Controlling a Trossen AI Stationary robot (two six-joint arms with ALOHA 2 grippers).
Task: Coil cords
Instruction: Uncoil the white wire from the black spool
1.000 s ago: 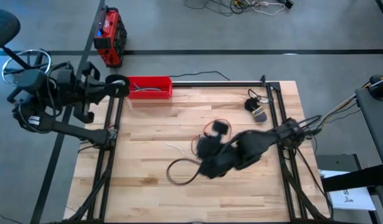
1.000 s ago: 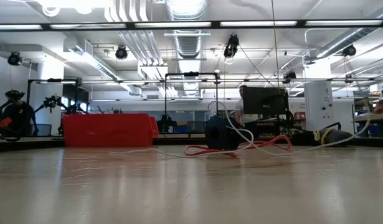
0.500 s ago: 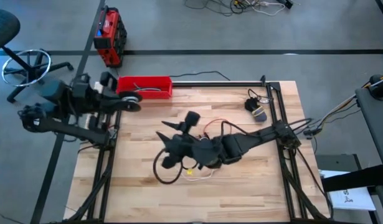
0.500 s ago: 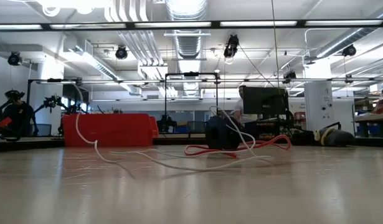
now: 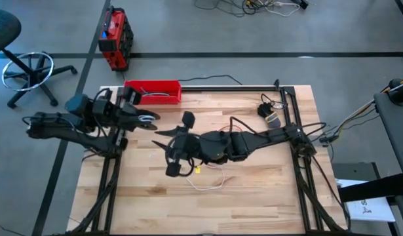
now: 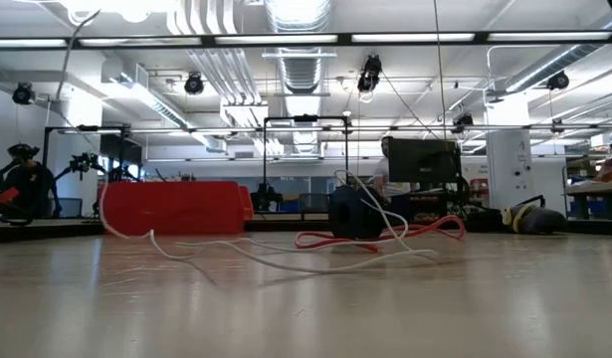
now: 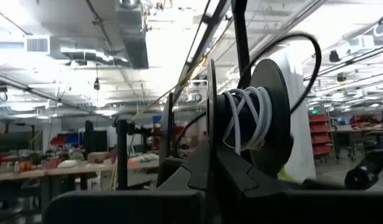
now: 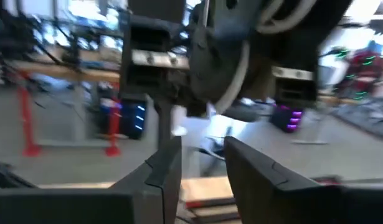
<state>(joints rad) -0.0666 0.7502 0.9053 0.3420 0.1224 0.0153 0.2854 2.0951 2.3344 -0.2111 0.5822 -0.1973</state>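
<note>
left end effector [image 5: 146, 119] was out over the desk [image 5: 253, 210] near the red tray [image 5: 153, 91], clamped on the black disc [image 7: 273, 87], and you could see turns of the white cord [image 7: 247, 118] wound on the hub in the left wrist view. the rest of that cord lay loose, trailing across the boards [image 6: 236, 255], with one strand rising off the desk toward the left arm. right end effector [image 8: 203, 168] was reached far across, close in front of the disc, fingers a narrow gap apart with nothing visibly between them. judging the step as winding the white cord: the right side would want to feed the slack with light tension, and each turn should land between the disc's two faces so the loops don't slip off. it should also steer clear of the red cord [image 6: 385, 239], which sat in a flat heap mid-desk. hard to read: from above the right arm covered most of the red cord and where the two cords crossed. the right wrist view was smeared, so i couldn't tell whether the cord touched a finger. the white cord's free end wasn't clear anywhere, and a small yellow bit [image 5: 196, 169] under the arm i couldn't identify.
</note>
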